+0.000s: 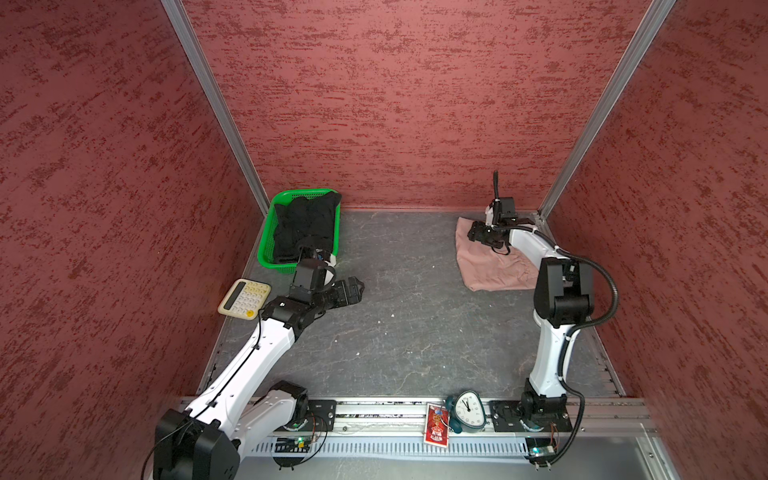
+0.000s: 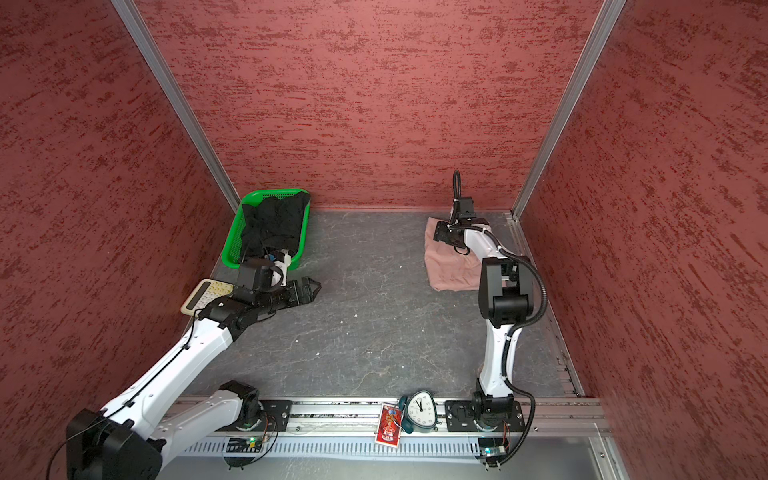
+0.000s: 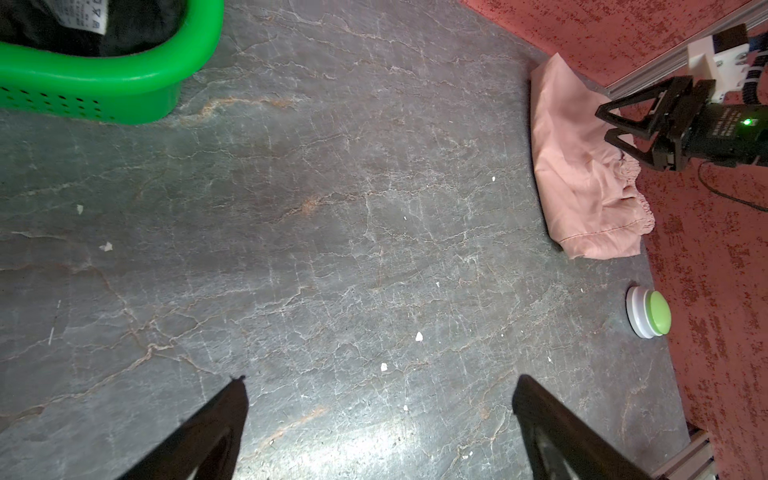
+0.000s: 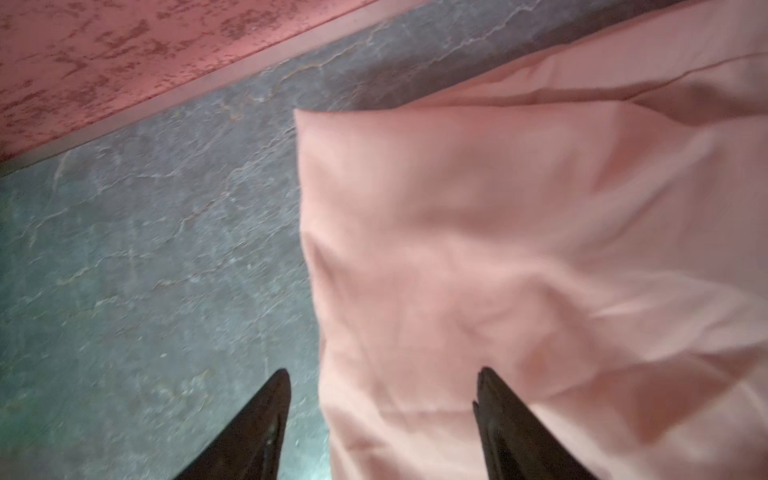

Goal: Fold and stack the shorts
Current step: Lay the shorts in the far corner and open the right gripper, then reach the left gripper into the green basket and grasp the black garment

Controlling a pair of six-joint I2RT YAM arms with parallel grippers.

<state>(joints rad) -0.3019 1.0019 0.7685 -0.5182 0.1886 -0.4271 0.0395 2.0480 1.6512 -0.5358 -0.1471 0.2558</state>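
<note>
Pink shorts (image 1: pixel 490 266) lying folded, rumpled, far right corner of table (image 1: pixel 415 324). Black shorts (image 1: pixel 305 226) sitting bunched in green basket (image 1: pixel 266 249), far left. Right gripper (image 1: pixel 471 233) hanging over pink pair's far edge, jaws apart, gripping nothing. Left gripper (image 1: pixel 360 289) gaping wide over table middle. Grey marbled stretch lying between; red walls (image 1: pixel 374 104) closing three sides.

Dusty pink shorts (image 1: pixel 486 266): folded into a rumpled rectangle, gathered waistband (image 3: pixel 640 208) along one side, flat on the worktop (image 1: pixel 395 291) near the far right corner. Black shorts (image 1: pixel 307 224): crumpled, unfolded, heaped inside the green basket (image 1: pixel 266 237) at far left.
</note>
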